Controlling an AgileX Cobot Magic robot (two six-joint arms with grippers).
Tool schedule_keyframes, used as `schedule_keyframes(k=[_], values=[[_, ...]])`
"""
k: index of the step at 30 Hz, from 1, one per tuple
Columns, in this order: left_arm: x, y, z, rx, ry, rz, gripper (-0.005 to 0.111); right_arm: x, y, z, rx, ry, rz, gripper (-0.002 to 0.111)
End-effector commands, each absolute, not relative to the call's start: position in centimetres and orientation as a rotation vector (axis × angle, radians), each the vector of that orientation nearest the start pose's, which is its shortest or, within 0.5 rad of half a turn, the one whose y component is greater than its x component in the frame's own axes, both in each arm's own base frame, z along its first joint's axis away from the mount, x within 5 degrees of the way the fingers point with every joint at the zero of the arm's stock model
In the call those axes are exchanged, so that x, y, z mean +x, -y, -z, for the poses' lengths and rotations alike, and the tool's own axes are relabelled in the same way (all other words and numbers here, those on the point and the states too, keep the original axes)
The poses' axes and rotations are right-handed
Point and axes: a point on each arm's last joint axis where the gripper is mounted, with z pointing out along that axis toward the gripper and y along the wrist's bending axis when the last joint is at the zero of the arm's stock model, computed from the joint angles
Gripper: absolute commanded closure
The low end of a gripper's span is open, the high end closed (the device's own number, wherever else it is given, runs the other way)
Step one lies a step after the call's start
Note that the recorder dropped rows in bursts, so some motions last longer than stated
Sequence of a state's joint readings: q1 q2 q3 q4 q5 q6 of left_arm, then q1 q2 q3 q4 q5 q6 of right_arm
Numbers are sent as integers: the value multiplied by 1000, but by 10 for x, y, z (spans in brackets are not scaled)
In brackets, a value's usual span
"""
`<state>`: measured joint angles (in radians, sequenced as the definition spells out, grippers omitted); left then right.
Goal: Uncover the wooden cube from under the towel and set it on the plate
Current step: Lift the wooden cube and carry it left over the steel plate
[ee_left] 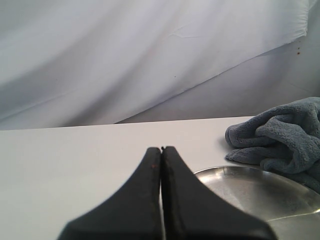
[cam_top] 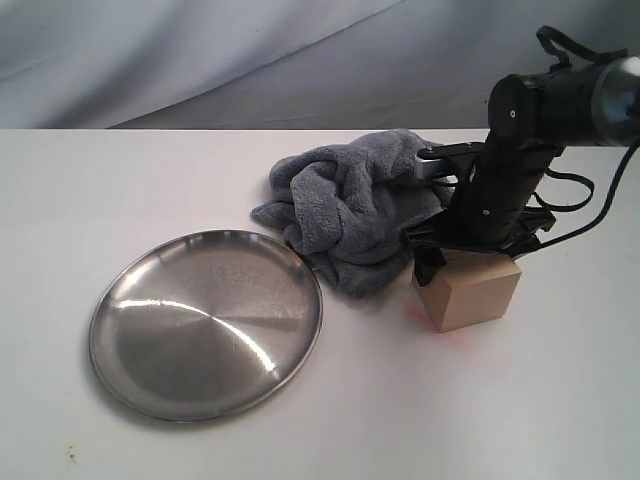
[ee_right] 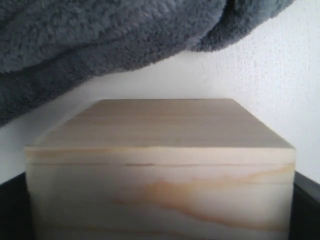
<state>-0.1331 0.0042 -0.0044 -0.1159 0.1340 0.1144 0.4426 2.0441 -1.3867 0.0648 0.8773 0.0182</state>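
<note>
Cube (ee_right: 160,165) fills my right wrist view, bare on the surface (cam_top: 560,400), just beside the towel (cam_top: 350,205) and straight below my right end effector (cam_top: 460,245). Its fingers straddle the cube, spread wide, but gripping or not, I can't tell. Left end effector (ee_left: 161,165) is clenched empty near the plate (cam_top: 205,325), which lies off to the left, apart from the cube. Count one cube, one towel, one plate.

Soft even light, glare on plate (cam_top: 200,320), foreground blur
</note>
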Motion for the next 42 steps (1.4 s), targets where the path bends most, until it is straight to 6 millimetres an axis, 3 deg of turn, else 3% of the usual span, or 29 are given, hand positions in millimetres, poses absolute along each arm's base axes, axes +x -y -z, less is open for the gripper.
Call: schedule_keyframes(k=[1,2,4,5,11,26,34,42], values=[[56,9,-201,119,-1611,123,107,355,-172,-150,-576,-2996,-119,65],[56,9,-201,119,-1611,123,107,354,-172,-150,-578,-3004,-117,82],[56,9,-201,119,-1611,123,107,353,-171,-150,-581,-3014,-114,105],[56,9,-201,119,-1611,123,107,353,-171,-153,-580,-3010,-115,108],[56,9,-201,119,-1611,123,107,349,-170,-163,-586,-3010,-117,108],[56,9,-201,119,-1611,123,107,326,-161,-228,-580,-2977,-137,108],[56,9,-201,119,-1611,123,107,305,-165,-263,-603,-2919,-152,108],[56,9,-201,119,-1611,123,107,292,-179,-276,-609,-2877,-203,108]])
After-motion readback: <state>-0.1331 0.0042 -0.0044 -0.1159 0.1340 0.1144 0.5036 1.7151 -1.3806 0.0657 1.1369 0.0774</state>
